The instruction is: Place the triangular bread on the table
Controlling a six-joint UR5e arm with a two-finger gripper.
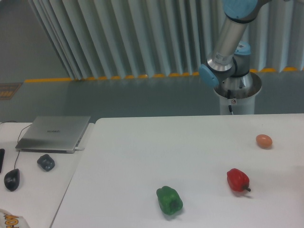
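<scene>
A wide white table is shown filling the near half of the scene, with the base and lower links of the arm standing at its far right edge; the upper arm is cut off by the top of the frame, so the gripper is not seen and nothing can be told of how its jaws stand or whether anything is held between them. The triangular bread is nowhere to be seen, on the table or elsewhere, so its look cannot be described, nor its place given. As bread, it is judged likely to be light and somewhat yielding, best taken across its two flat faces near the thick middle and with a gentle squeeze. On the left desk a grey laptop is seen lying closed. A green pepper is seen near the front edge of the table, a red pepper to its right, and a small orange egg-shaped object farther right
</scene>
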